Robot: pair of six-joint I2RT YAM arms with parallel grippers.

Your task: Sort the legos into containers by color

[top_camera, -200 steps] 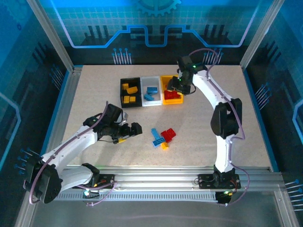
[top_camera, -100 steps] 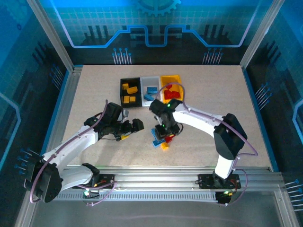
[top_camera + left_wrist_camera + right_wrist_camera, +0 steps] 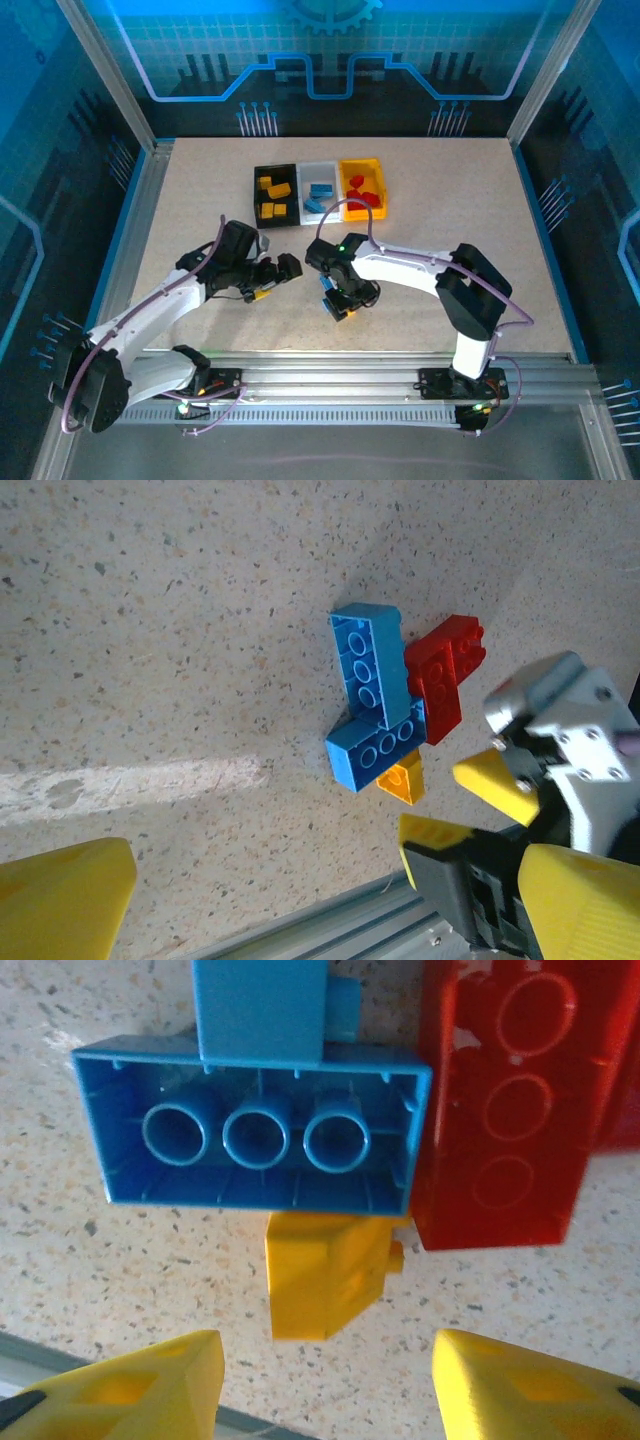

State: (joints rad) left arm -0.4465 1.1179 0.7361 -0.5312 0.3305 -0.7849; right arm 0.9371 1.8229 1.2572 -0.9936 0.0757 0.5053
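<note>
Three joined plastic bins (image 3: 318, 164) (black/white/orange-yellow) hold sorted bricks; still on bench (image 3: 450, 200): 2 blue plastic bricks (image 3: 368, 695), 2 red bricks (image 3: 445, 675), 1 small orange-yellow brick (image 3: 325, 1275); R pincer (image 3: 325, 1385) part-open, empty, over them; L pincer (image 3: 280, 272) wide, empty.

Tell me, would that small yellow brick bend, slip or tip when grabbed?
The yellow brick looks like rigid moulded plastic, so it probably won't bend. It is small, and the blue brick beside it shows a hollow underside, so likely light. Its smooth sloped face might slip.
</note>
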